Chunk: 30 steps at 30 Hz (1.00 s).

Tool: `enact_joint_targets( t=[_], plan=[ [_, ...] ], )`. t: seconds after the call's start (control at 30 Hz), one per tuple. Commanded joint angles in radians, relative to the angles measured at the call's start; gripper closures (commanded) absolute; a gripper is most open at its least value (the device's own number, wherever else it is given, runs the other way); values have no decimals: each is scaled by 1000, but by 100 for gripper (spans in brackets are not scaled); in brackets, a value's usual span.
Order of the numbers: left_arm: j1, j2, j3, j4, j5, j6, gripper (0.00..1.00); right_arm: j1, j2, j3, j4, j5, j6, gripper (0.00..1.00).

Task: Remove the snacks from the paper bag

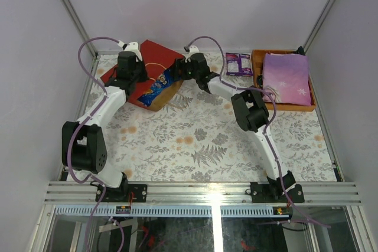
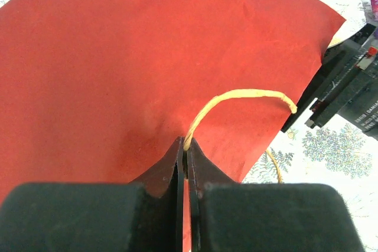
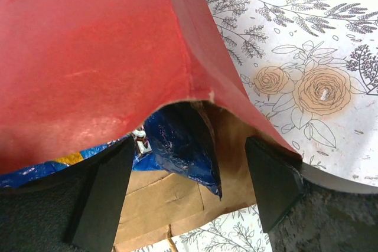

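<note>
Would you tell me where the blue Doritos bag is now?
The Doritos bag sits back left in the top view, in the mouth of the red paper bag, just before the right hand.

Robot lab, test cell.
- Plain pale walls (image 1: 195, 4) close in table (image 1: 195, 140) on three sides, joined by bare aluminium posts (image 1: 69, 10).
- Left arm (image 1: 106, 105) and right arm (image 1: 263, 140) bolted to aluminium rail (image 1: 201, 192) at near edge of table.
- Purple cables (image 1: 80, 60) hang loose in loops along arms.
- Slotted cable duct (image 1: 177, 210) runs below rail.
- Table top covered with flower-print cloth. Household things on it: red paper bag (image 1: 155, 57), orange tray (image 1: 257, 78).
- Cameras sit on wrists and overhead; wrist views show black fingers at close range.
</note>
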Motion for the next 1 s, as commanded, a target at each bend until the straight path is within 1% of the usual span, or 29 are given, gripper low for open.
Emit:
enact_joint_targets(
  t=[0.0, 0.07, 0.2, 0.23, 0.27, 0.33, 0.4, 0.43, 0.47, 0.7, 0.97],
  plan=[
    [13, -11, 9, 37, 5, 6, 99, 14, 33, 111, -82, 20, -19, 17],
    [14, -13, 10, 34, 11, 9, 99, 18, 49, 124, -79, 13, -8, 19],
    [14, -22, 3, 28, 1, 17, 100, 30, 109, 232, -131, -12, 15, 26],
    [15, -28, -2, 27, -6, 19, 100, 34, 123, 256, -145, -19, 15, 28],
    [15, -36, -8, 29, -12, 20, 100, 36, 130, 273, -154, -22, 15, 33],
    [22, -50, -19, 29, -16, 18, 99, 39, 124, 271, -150, -26, 19, 53],
    [24, -59, -25, 31, -12, 16, 100, 40, 101, 244, -136, -25, 26, 77],
    [24, -61, -25, 32, -9, 15, 99, 39, 76, 208, -124, -24, 29, 92],
    [24, -60, -27, 35, -3, 13, 99, 39, 53, 174, -108, -23, 30, 99],
    [27, -56, -27, 45, -7, 2, 99, 40, -140, -51, 1, -49, 31, 100],
    [33, -37, -16, 49, -18, -7, 99, 39, -315, -226, 60, -60, 21, 100]
  ],
)
